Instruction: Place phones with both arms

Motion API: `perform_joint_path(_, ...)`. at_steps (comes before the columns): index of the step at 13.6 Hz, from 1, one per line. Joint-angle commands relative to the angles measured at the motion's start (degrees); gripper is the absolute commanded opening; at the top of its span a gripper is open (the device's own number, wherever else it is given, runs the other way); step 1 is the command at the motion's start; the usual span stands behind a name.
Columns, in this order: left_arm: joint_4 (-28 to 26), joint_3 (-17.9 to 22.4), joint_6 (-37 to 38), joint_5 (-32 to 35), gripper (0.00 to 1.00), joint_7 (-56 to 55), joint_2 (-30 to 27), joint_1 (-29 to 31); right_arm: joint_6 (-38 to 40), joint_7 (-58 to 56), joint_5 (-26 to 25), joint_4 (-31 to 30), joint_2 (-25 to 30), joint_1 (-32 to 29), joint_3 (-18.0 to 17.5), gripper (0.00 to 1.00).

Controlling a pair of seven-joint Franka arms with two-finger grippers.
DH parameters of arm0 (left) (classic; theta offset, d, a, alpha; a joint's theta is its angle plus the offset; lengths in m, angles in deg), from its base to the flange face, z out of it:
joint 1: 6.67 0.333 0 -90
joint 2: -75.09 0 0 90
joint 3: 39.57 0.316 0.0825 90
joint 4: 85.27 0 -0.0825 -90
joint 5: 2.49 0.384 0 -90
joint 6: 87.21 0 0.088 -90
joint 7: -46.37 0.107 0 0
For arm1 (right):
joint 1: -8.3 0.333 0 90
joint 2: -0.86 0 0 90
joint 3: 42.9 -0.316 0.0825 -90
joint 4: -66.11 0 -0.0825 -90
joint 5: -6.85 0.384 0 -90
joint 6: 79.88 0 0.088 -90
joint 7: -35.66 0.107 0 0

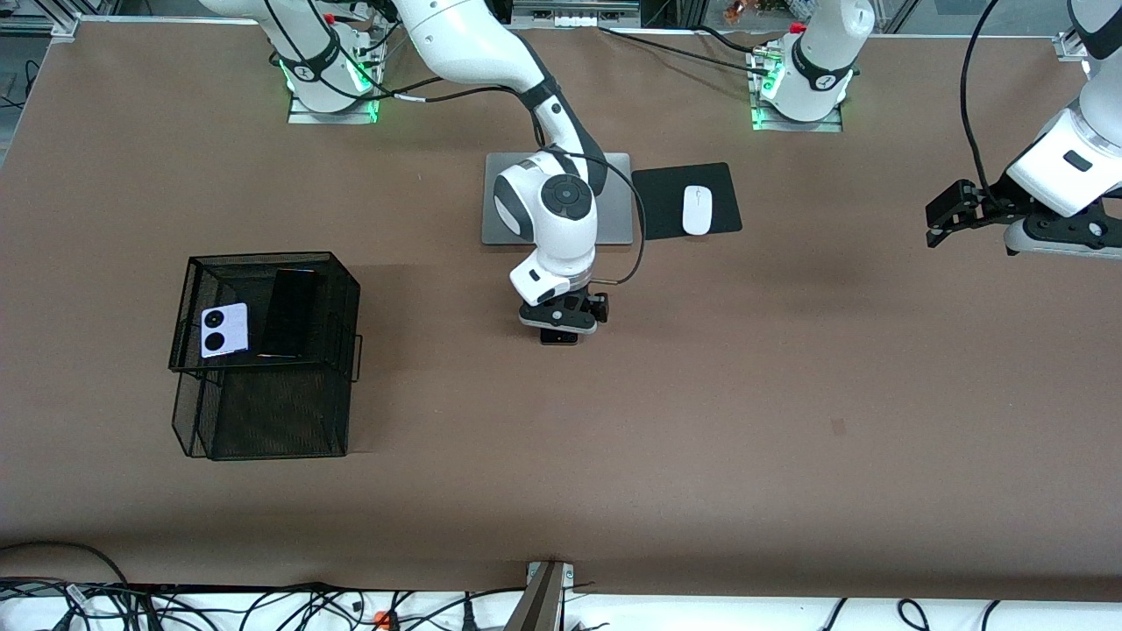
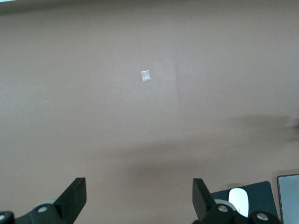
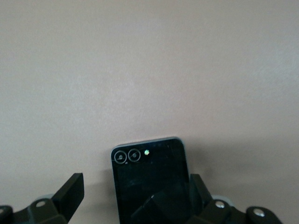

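— Two phones are in the wire basket [image 1: 263, 350] already, the lavender-white phone [image 1: 225, 330] beside the long black phone [image 1: 291, 313]. What's left?

— The small black phone [image 3: 152, 184], flat on the tabletop [image 1: 701, 421] under my right tool [image 1: 561, 322]. Its fingers stand spread, one each side, not pinching. I'd lower squarely and close on the phone's long edges.

— And your left tool [image 1: 947, 213]?

— Spread, empty, waiting over bare tabletop, farther off than the mouse [image 1: 697, 209].

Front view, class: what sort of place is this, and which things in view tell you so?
Probably a robotics lab set up as a mock desk: two white jointed robot arms bolted to a brown table, a grey laptop beside a white mouse, loose cables along the edge.
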State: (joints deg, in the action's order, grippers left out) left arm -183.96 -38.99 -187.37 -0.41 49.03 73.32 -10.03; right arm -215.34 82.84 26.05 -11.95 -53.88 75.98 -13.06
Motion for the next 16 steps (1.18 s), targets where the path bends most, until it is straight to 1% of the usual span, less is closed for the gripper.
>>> perform_joint_path(1,1.6,0.0,1.0,-1.2,1.0,1.2,0.7,0.5,0.9,-0.3,-0.3,-1.2,1.1,0.0,0.2,1.0)
perform_joint_path(8,1.6,0.0,1.0,-1.2,1.0,1.2,0.7,0.5,-2.8,0.5,0.0,-2.0,-0.4,0.2,-0.1,1.0)
perform_joint_path(12,1.6,0.0,1.0,-1.2,1.0,1.2,0.7,0.5,-6.6,0.8,0.2,-2.5,-2.4,0.7,-0.2,1.0)
perform_joint_path(16,1.6,0.0,1.0,-1.2,1.0,1.3,0.7,0.5,-7.5,0.5,0.1,-3.2,-2.8,0.9,-0.2,0.99)
